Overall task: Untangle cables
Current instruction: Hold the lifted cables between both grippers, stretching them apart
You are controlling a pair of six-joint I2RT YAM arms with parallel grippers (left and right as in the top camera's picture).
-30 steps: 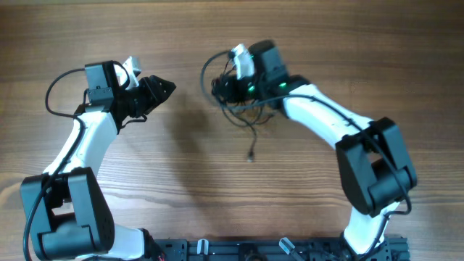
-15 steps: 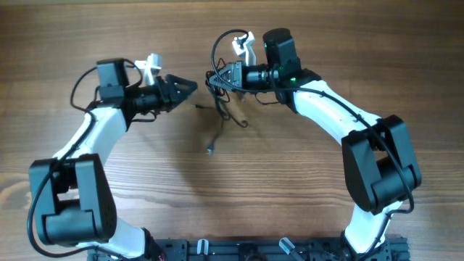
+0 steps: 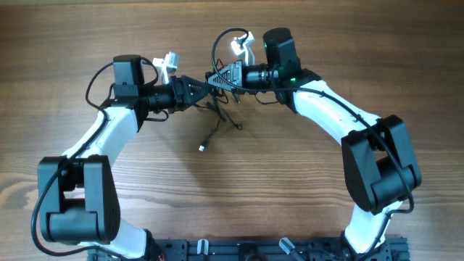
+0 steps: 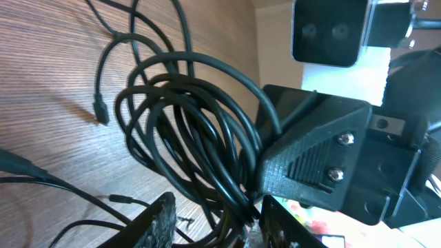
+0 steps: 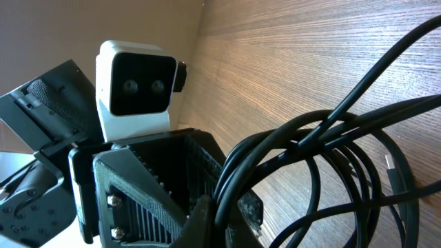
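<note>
Aloft, right fingers (image 5: 198, 224) clench the cables (image 4: 227, 172) (tail slanting down leftward) — left fingers (image 4: 162, 220) parted around strands.

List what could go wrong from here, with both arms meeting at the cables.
1. The left end effector has several strands of the cables between its open jaws; closing may grab the whole bunch and tighten the tangle.
2. It sits very close to the right end effector, which clamps the bunch; they may collide.
3. A loose plug end trails below; pulling apart could snag it in the loops.
</note>
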